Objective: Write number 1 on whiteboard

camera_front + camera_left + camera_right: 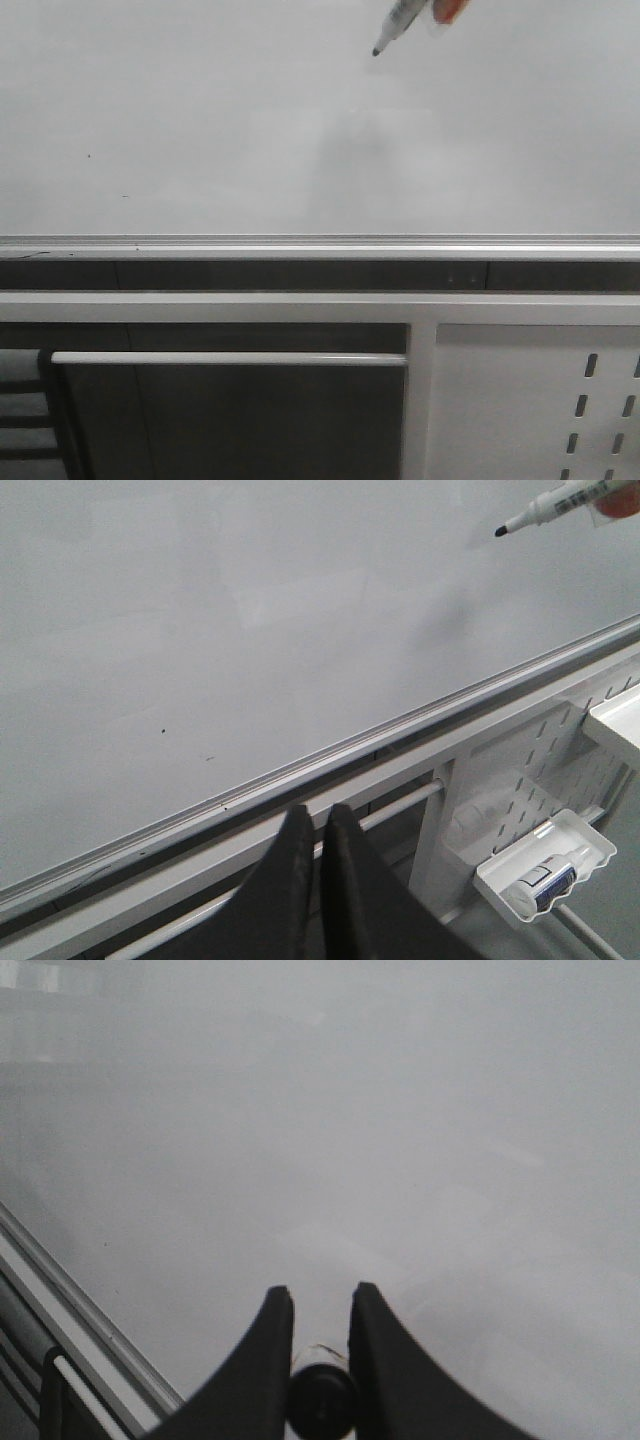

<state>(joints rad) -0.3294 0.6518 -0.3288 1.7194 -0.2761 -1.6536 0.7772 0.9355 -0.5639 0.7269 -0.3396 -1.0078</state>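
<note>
Item: whiteboard (200, 120), filling your front view from 9 to 3 o'clock; no stroke on it.
Item: marker pen (398, 25) at 1 o'clock, black tip down-left, just off the board.
Item: right gripper (321, 1310), clamped on the pen's barrel.
Item: left gripper (318, 825), fingers pressed together, holding nothing, before the silver rail (300, 770).

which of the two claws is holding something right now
The right claw: its fingers clamp a dark round marker pen barrel. The left claw is shut on nothing.
</note>
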